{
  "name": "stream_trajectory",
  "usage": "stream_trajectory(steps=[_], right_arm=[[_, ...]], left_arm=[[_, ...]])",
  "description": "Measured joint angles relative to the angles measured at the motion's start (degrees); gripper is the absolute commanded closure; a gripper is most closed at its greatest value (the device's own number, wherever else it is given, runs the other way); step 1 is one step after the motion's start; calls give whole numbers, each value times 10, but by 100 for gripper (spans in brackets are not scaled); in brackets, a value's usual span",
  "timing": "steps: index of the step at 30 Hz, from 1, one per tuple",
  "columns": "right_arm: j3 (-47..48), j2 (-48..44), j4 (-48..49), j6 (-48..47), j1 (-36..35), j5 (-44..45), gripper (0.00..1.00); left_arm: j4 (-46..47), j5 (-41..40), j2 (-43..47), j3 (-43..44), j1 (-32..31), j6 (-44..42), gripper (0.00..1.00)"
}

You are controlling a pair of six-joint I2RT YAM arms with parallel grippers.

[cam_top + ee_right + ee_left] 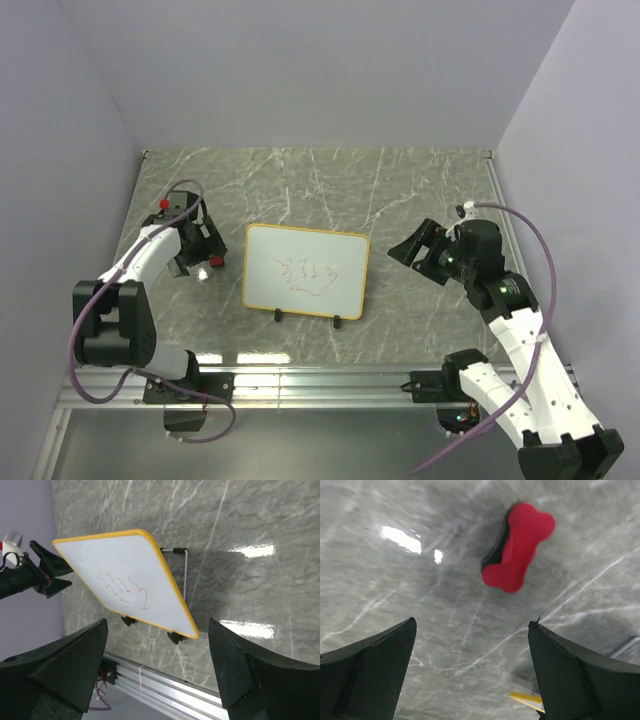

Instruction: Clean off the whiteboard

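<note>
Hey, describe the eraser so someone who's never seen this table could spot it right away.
On the grey marble table, find the yellow-framed whiteboard in the middle. Just left of it, by the open left gripper, lies the eraser. It is a small bone-shaped block, red with a black side, unlike the flat white board.

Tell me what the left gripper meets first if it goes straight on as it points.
Probably bare table, since the open left gripper angles down at it; the red eraser lies just beyond, slightly right of that line. Depth is unclear.
</note>
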State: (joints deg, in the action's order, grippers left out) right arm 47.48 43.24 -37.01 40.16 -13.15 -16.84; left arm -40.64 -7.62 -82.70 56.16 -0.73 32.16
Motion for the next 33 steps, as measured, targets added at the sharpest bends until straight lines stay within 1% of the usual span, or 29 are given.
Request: stream_trajectory(steps=[5, 11, 19, 20, 22, 24, 25, 27, 28, 30, 31, 33], right_arm=[[0, 35, 14, -15, 0, -20, 13], [3, 60, 14, -54, -6, -28, 13], [3, 74, 24, -57, -11, -42, 13], [3, 78, 25, -60, -11, -42, 13], [3, 86, 26, -64, -11, -40, 13], [3, 93, 26, -67, -11, -37, 13], [3, 96, 26, -68, -11, -37, 13], [4, 100, 28, -70, -11, -36, 13], [4, 102, 30, -71, -11, -35, 13], [4, 106, 32, -73, -11, -35, 13], [4, 108, 33, -74, -11, -35, 13], [4, 113, 36, -77, -11, -33, 14]], left_arm=[[12, 0, -16, -14, -28, 7, 1], [33, -1, -54, -14, -35, 11, 0], [50, -17, -136, 38, -35, -2, 2], [54, -17, -143, 42, -35, -5, 3], [60, -17, -157, 47, -35, -11, 10], [60, -17, -174, 55, -35, -15, 13], [57, -15, -182, 63, -35, -16, 17], [59, -17, -193, 77, -35, -16, 22], [60, -17, -198, 83, -35, -17, 28], [61, -17, -201, 87, -35, -20, 32], [61, -17, -202, 88, -35, -21, 38], [63, -17, -203, 88, -35, -25, 46]])
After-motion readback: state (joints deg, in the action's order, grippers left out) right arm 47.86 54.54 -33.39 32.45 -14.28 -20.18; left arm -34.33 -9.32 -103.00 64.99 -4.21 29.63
